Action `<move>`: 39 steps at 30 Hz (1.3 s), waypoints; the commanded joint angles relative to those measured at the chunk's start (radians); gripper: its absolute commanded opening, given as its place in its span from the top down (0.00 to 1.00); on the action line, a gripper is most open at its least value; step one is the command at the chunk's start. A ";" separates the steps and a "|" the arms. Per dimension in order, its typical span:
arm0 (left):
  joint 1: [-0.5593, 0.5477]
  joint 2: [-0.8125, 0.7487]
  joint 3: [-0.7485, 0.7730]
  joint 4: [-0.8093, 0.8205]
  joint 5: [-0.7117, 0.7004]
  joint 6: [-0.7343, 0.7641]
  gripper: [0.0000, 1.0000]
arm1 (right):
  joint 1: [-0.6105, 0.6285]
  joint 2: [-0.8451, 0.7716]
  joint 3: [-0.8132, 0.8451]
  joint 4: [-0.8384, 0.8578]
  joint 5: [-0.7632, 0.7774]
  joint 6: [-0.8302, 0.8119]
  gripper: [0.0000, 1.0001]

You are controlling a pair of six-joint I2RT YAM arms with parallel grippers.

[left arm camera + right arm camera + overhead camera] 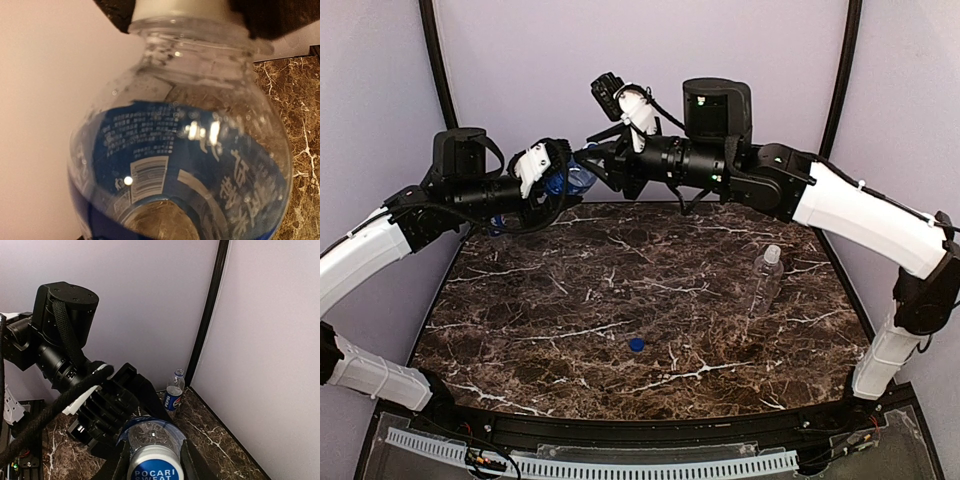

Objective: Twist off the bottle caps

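Observation:
My left gripper is shut on a clear bottle with a blue label band, held on its side above the far left of the table. The bottle fills the left wrist view. My right gripper is shut on that bottle's cap, white with a blue printed top; a black finger stands on each side. The cap's white rim shows in the left wrist view. A plain bottle with a white cap stands at the right. A loose blue cap lies near the front middle.
A Pepsi-labelled bottle stands in the far left corner by the black post, with no cap seen on it; in the top view it is mostly hidden behind my left arm. Purple walls close the back and sides. The marble table has a black rim.

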 commanded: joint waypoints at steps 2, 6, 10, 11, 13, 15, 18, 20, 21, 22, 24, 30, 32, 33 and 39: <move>-0.007 -0.018 -0.014 0.032 0.014 -0.004 0.53 | 0.004 0.008 -0.008 0.002 0.057 -0.007 0.78; -0.007 -0.021 -0.016 0.038 0.017 -0.012 0.51 | -0.001 0.007 -0.011 -0.004 0.056 -0.004 1.00; -0.007 -0.035 -0.045 0.044 0.012 0.005 0.07 | -0.009 -0.006 -0.020 -0.004 0.041 0.028 1.00; -0.007 -0.046 -0.073 0.056 -0.002 0.017 0.03 | -0.015 -0.011 -0.025 0.000 0.035 0.041 1.00; -0.007 -0.061 -0.127 0.092 -0.050 0.044 0.01 | -0.022 -0.022 -0.034 0.014 0.028 0.067 1.00; -0.007 -0.064 -0.161 0.118 -0.113 0.060 0.01 | -0.028 -0.032 -0.046 0.027 0.015 0.081 1.00; -0.007 -0.062 -0.178 0.138 -0.153 0.069 0.04 | -0.031 -0.040 -0.055 0.036 -0.023 0.104 1.00; -0.006 -0.061 -0.176 0.148 -0.162 0.062 0.08 | -0.036 -0.047 -0.063 0.048 -0.044 0.121 1.00; -0.006 -0.058 -0.175 0.150 -0.167 0.057 0.10 | -0.036 -0.052 -0.070 0.058 -0.056 0.130 1.00; -0.007 -0.058 -0.172 0.154 -0.168 0.053 0.12 | -0.040 -0.055 -0.077 0.065 -0.064 0.139 1.00; -0.007 -0.056 -0.171 0.155 -0.162 0.048 0.14 | -0.044 -0.061 -0.089 0.077 -0.087 0.150 1.00; -0.005 -0.048 -0.168 0.142 -0.134 0.038 0.16 | -0.066 -0.073 -0.114 0.107 -0.149 0.220 1.00; -0.007 -0.047 -0.164 0.135 -0.125 0.035 0.21 | -0.074 -0.079 -0.126 0.119 -0.163 0.230 1.00; -0.007 -0.046 -0.161 0.133 -0.123 0.033 0.23 | -0.075 -0.079 -0.128 0.121 -0.168 0.234 1.00; -0.007 -0.050 -0.159 0.146 -0.124 0.080 0.43 | -0.102 -0.074 -0.133 0.105 -0.179 0.299 0.66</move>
